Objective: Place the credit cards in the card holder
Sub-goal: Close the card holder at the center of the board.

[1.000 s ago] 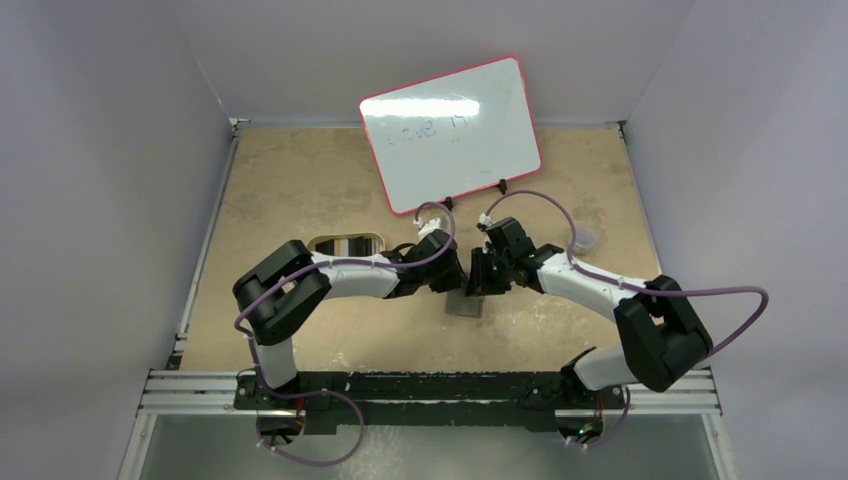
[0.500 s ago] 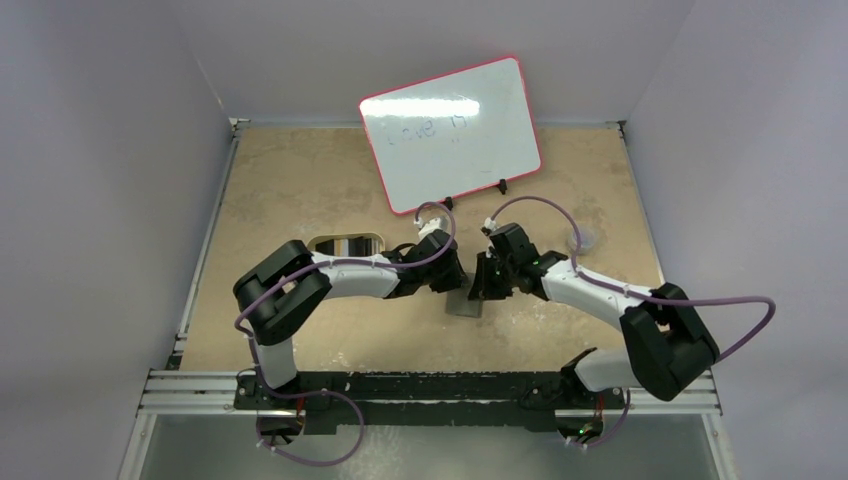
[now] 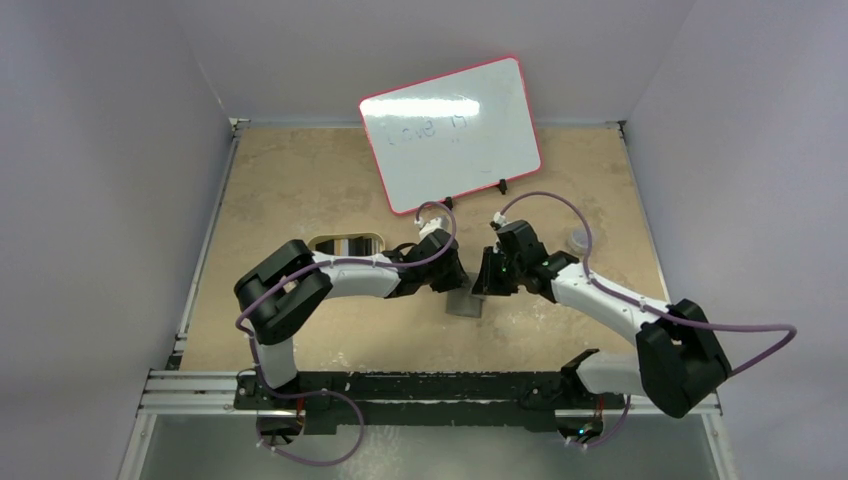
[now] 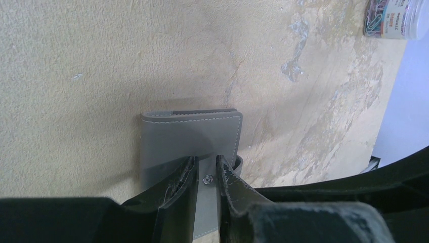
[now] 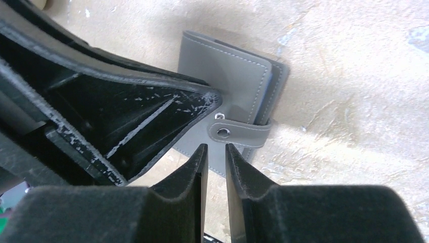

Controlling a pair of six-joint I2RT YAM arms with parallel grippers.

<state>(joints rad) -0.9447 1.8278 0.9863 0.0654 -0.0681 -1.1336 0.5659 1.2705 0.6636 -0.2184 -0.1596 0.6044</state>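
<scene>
Card holder (image 4: pixel 189 139) is lying folded mid-table, its strap (image 5: pixel 238 132) wrapping the edge. Left gripper (image 4: pixel 206 177) is beside that strap; right gripper (image 5: pixel 216 157), jaws nearly together, is hovering at the strap's six o'clock.

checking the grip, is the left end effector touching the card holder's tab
Not touching. Left wrist view shows the left end effector beside the closing tab of the card holder.
</scene>
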